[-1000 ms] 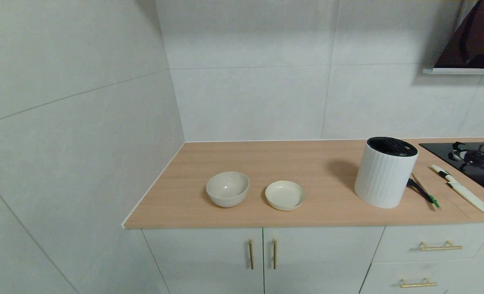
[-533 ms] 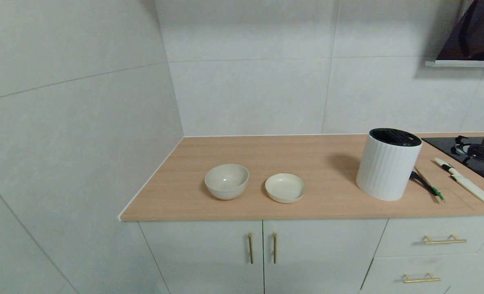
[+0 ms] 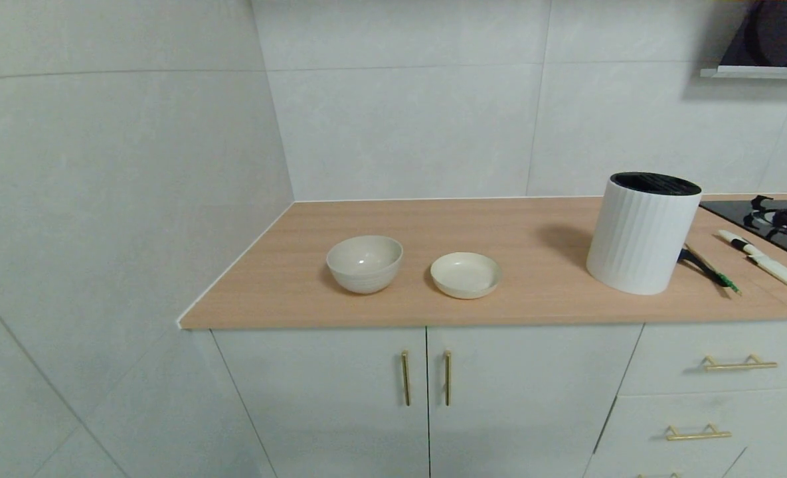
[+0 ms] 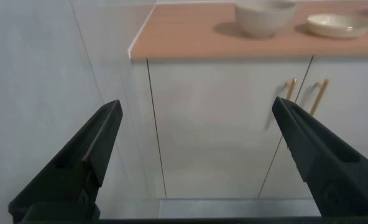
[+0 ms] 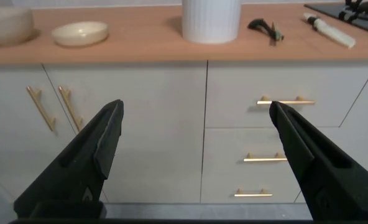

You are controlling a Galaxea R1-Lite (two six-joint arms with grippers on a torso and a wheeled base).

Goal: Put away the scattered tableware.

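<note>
Evidently, nothing is put away as yet, and the whole task is judged to be left. All the tableware is seen lying loose on the tabletop (image 3: 532,292).

A deep, pale bowl (image 3: 364,263) is set upright towards the left end. A shallow cream dish (image 3: 465,274) is placed just beside it on the right, apart from it. Both are seen to be empty and smooth, with a light gloss.

Farther right, a white ribbed holder (image 3: 642,234) with a black slotted top is stood upright. No handles are seen rising from its slots. Beside its base on the right, a black utensil (image 3: 695,260) and chopsticks (image 3: 715,271) with green ends are laid flat. A pale knife (image 3: 775,264) with a black band is laid near the hob (image 3: 782,222).

The left gripper (image 4: 195,109) is held low before the doors (image 4: 234,124), below the tabletop's edge. Its jaws are spread wide and nothing is held. The right gripper (image 5: 195,109) is held likewise before the drawers (image 5: 283,99), with its jaws wide apart and empty.
</note>
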